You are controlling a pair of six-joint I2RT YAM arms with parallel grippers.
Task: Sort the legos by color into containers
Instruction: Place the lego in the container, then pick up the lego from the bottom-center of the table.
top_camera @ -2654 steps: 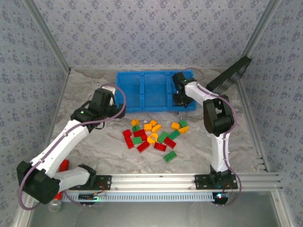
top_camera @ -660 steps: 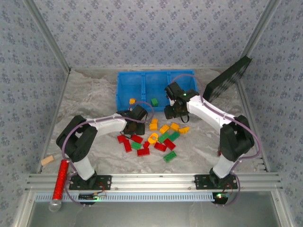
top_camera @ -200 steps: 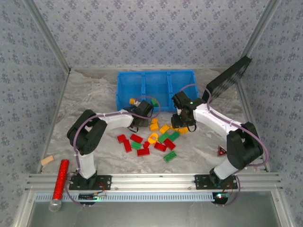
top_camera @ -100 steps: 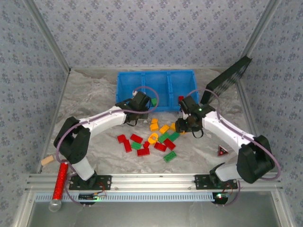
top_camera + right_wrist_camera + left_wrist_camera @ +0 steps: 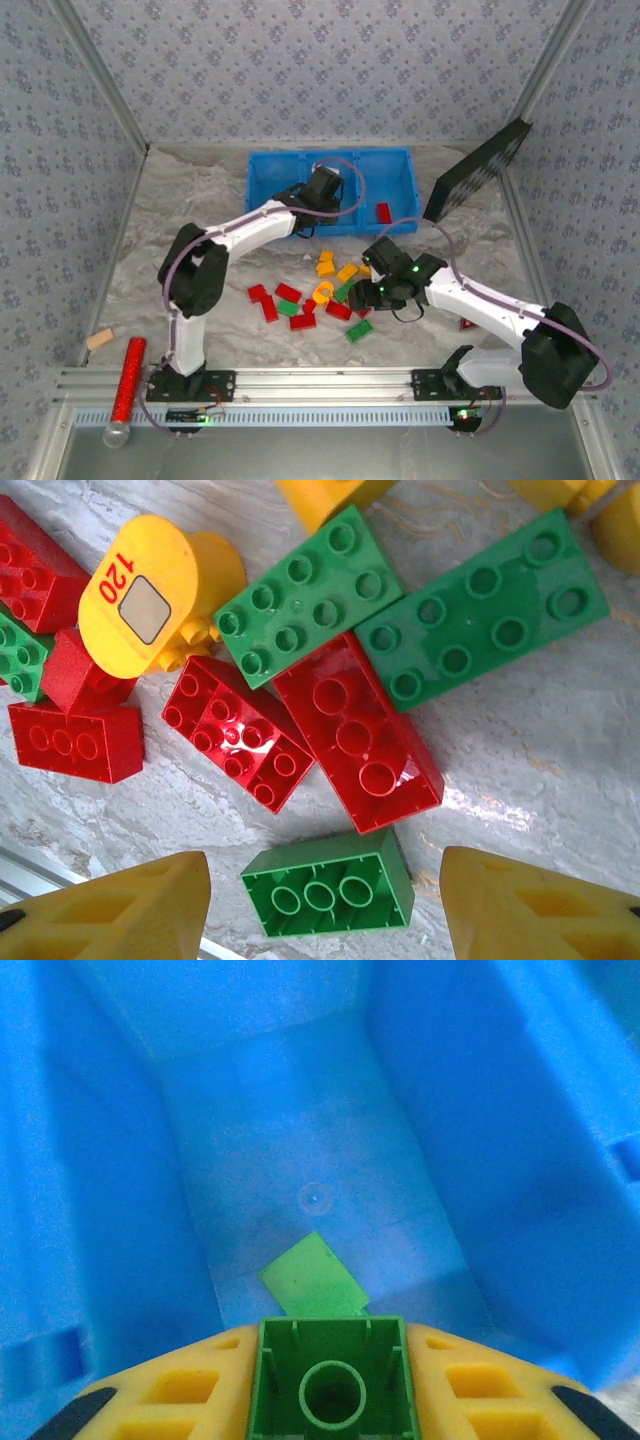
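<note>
Top view, left gripper (image 5: 322, 192): over the middle compartment of the blue tray (image 5: 270, 180); the jaws are hidden from this side.
Top view, right gripper (image 5: 368, 292): low over the right edge of the loose legos (image 5: 312, 295); its spread cannot be told here.
Top view, legos: red, green and yellow-orange, scattered just in front of the tray; one red brick (image 5: 383, 212) lies in the right compartment.
Top view, surroundings: pale marbled table (image 5: 170, 200), patterned walls, a black panel (image 5: 478, 168) leaning at the right, a red glittery tube (image 5: 125, 378) at the near left.
Left wrist, left gripper (image 5: 332, 1400): yellow fingers (image 5: 170, 1400) clamped on a green brick (image 5: 332, 1360), its hollow underside toward the camera.
Left wrist, tray: blue compartment floor below, a green piece (image 5: 312, 1278) lying on it.
Right wrist, right gripper (image 5: 325, 910): yellow fingers (image 5: 120, 910) parted wide, gripping nothing.
Right wrist, legos: a small green brick (image 5: 328, 885) lies underside up between the fingers, touching neither; beyond it lie red bricks (image 5: 355, 745), two larger green ones and a yellow round piece (image 5: 140, 595) marked 120.
Right wrist, surface: grey-veined marbled table.
</note>
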